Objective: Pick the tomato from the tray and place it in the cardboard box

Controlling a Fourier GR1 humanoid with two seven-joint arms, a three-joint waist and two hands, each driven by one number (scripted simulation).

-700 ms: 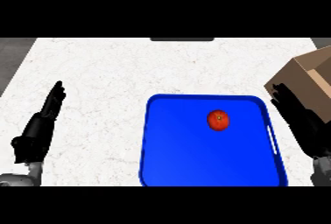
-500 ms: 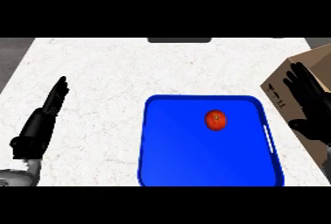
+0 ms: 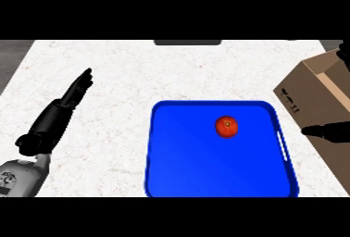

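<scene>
Head view: contents listed outward from the hands, located against the blue tray.
Left hand (image 3: 68,99): black, fingers straight and together, holding nothing, well left of the rectangular blue plastic tray (image 3: 178,171).
Right hand (image 3: 329,132): only a dark part shows just right of the tray; finger state cannot be told.
Tomato (image 3: 227,127): round, red, lying on the tray's far middle part.
Cardboard box (image 3: 315,95): brown, open, just right of the tray.
Counter (image 3: 130,74): white marbled top under the tray.

tomato (image 3: 227,127) lying on tray (image 3: 205,176), upper middle | box (image 3: 315,92) standing right of tray | left hand (image 3: 58,113) resting open, left of tray
</scene>
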